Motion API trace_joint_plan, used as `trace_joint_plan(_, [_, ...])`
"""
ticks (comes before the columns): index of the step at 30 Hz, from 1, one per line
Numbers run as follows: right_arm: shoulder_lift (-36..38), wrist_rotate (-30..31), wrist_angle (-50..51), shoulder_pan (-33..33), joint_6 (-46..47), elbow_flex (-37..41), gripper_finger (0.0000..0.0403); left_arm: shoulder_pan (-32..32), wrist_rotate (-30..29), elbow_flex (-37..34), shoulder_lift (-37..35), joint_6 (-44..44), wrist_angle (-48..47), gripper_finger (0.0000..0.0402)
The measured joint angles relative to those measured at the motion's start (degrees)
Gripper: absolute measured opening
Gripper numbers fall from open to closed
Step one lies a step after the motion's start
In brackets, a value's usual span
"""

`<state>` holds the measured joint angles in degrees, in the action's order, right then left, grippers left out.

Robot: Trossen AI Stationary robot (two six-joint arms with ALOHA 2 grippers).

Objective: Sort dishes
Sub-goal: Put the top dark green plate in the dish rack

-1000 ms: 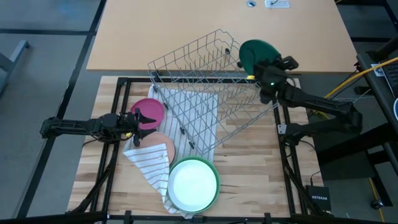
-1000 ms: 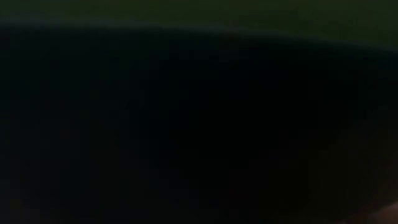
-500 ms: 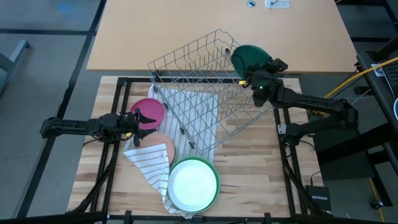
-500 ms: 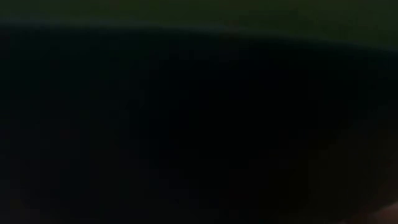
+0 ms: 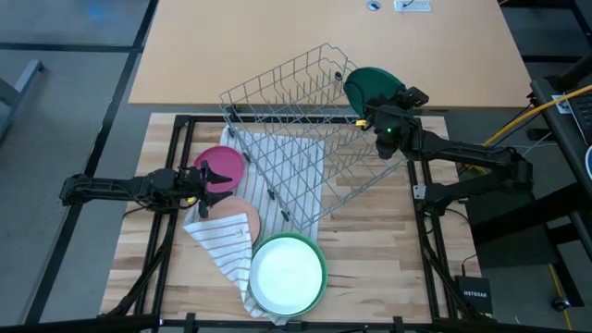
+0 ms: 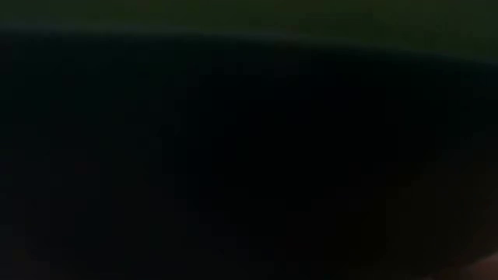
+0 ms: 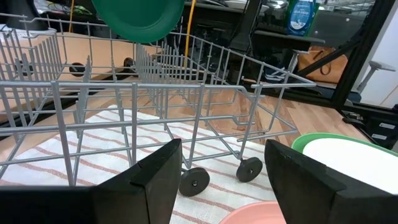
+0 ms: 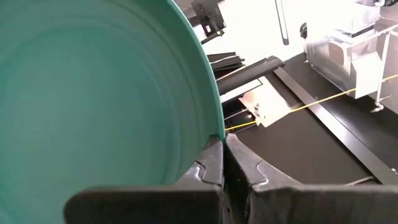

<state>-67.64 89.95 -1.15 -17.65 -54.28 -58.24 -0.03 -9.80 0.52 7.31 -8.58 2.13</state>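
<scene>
The right gripper (image 5: 376,113) is pinching the dark green plate (image 5: 372,85) at the rack's (image 5: 305,139) far right corner. The left gripper (image 5: 218,178) is lying level near the left edge, fingers spread and empty, beside the magenta plate (image 5: 222,161).

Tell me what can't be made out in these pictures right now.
- Low view: wholly dark, nothing readable.
- Round peach-pink plastic plate, high view: partly under the white striped cloth.
- Round dark green plastic plate, right wrist view: cut off by the frame, filling most of it.
- Left gripper, high view: fingers too small to judge; the left wrist view shows them apart.
</scene>
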Motion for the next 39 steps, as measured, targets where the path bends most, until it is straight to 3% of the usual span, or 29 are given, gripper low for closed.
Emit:
trace_joint_plan(7, [0.0,0.02,0.15,0.0,-0.02,-0.09,0.0001,0.0,-0.01,0.0,0.0,0.01,0.0,0.0219])
trace_joint_plan(17, [0.09,0.05,3.61,0.0,-1.18,-5.96,0.0001,0.02,0.0,0.0,0.02,0.0,0.0,0.0219])
trace_joint_plan(24, [-0.16,0.07,10.3,0.0,-0.24,-6.08,0.0001,0.0,-0.02,0.02,0.02,0.02,-0.02,0.0219])
trace_joint_plan(39, [-1.16,0.02,12.46,0.02,0.33,-6.08,0.0001,0.0,-0.01,0.0,0.02,0.01,-0.01,0.0219])
